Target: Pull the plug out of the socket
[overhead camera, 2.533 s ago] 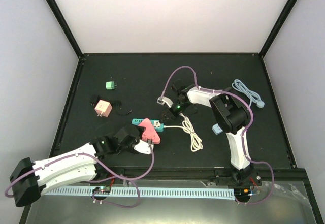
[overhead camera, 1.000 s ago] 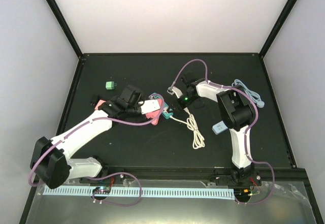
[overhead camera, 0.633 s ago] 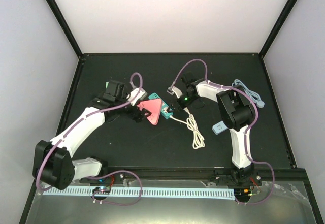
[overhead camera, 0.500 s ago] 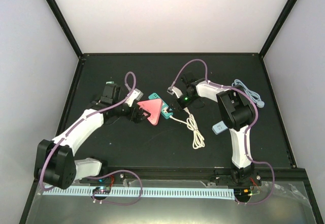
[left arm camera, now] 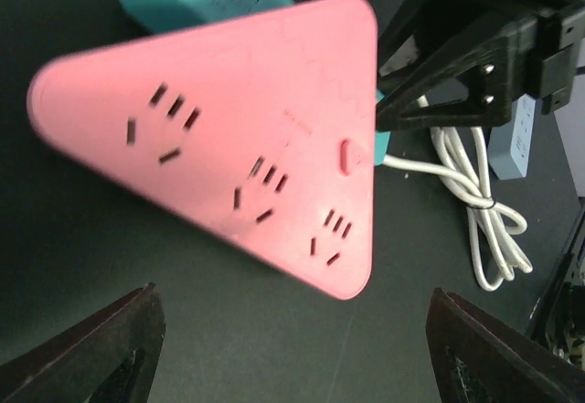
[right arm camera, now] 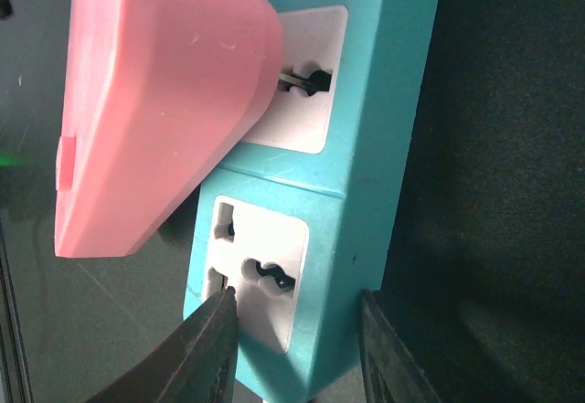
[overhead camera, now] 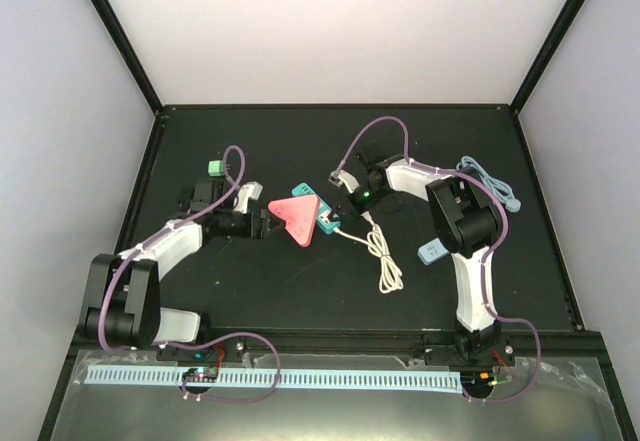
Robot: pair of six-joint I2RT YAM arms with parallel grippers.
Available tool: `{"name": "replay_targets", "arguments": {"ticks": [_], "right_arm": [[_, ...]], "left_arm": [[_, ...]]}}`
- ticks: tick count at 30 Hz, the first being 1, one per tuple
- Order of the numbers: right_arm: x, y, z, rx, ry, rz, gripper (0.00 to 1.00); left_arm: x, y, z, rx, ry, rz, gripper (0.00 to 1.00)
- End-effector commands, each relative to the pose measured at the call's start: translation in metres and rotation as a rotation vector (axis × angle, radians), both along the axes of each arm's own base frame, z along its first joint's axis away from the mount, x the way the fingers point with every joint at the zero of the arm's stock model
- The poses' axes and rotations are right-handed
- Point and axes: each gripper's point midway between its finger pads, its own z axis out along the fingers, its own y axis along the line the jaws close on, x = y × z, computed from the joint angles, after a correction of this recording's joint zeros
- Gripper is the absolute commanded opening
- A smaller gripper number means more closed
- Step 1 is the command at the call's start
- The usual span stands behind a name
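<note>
Pink triangular plastic plug adapter (overhead camera: 298, 215) sits raised above the black table (overhead camera: 300, 291), near its centre, with several socket faces pointing up. One edge is mated to the teal rectangular plastic power strip (right arm camera: 366, 147). In the right wrist view a metal prong (right arm camera: 294, 79) bridges a narrow gap between the pink body and the strip's white socket face, so the plug is seated in the socket.

Left gripper (left arm camera: 291, 330): released, jaws spread wide. Both fingertips (left arm camera: 110, 357) sit just short of the adapter's near corner and are not touching it.

Right gripper (right arm camera: 297, 330): clamped across the width of the strip, one finger against each long side, just beside the unoccupied socket.

A coiled white cable (overhead camera: 383, 258) runs from the strip toward the near edge. A small green plug (overhead camera: 214, 167) lies well apart at the far left, and a light blue cable (overhead camera: 490, 183) lies at the far right.
</note>
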Motion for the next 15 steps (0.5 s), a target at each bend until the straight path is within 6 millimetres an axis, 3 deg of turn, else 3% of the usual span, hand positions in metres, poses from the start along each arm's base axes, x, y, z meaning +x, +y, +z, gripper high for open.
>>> {"name": "replay_targets", "arguments": {"ticks": [1,7,15], "right_arm": [[0.0,-0.009,-0.035,-0.09,0.002,-0.004,0.39],[-0.001,-0.009,-0.036,-0.092,0.006,0.0,0.39],[-0.002,-0.009,-0.036,-0.092,0.005,0.001,0.39]], "left_arm": [[0.006,-0.001,0.0,-0.08,-0.003,0.038,0.83],[0.018,0.0,-0.013,-0.131,0.041,0.061,0.9],[0.03,0.002,-0.033,-0.166,0.081,0.089,0.92]]}}
